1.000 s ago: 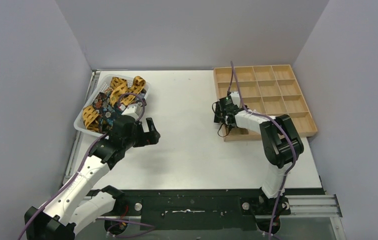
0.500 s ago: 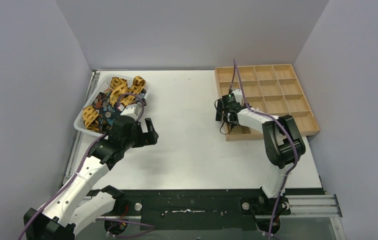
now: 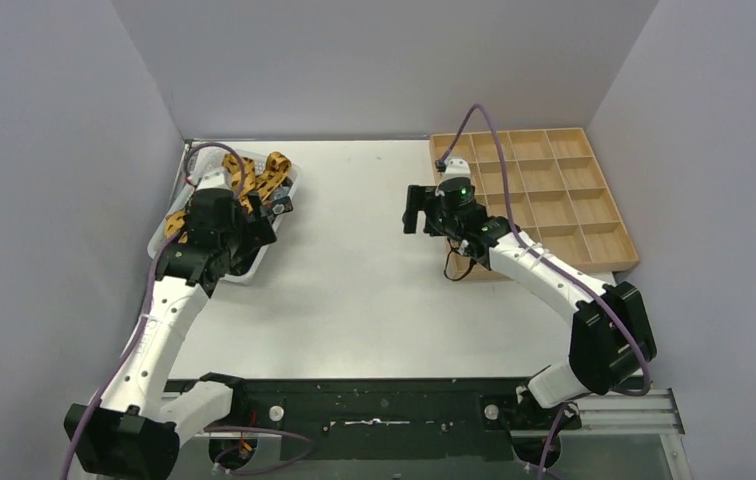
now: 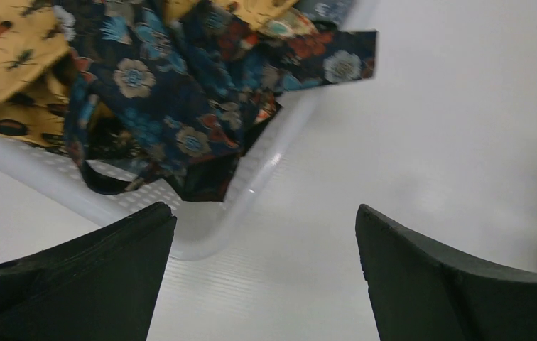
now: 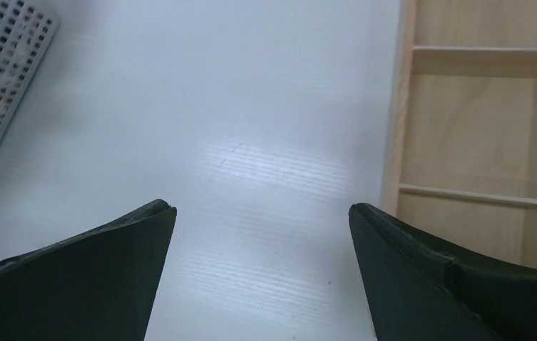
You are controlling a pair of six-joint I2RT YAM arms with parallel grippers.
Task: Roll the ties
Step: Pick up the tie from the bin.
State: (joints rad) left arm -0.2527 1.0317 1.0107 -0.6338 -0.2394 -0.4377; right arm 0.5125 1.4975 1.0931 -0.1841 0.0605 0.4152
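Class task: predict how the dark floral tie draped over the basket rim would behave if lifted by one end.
Probably floppy: the dark floral tie folds and sags over the white basket rim. It looks tangled with the yellow ties, so it may drag them along. Likely light, thin fabric.

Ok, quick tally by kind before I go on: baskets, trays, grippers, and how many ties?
Basket: 1
Wooden tray: 1
Grippers: 2, left gripper and right gripper, both open
Ties: yellow and dark floral, heaped together, count cannot be told
Total: 4, ties aside
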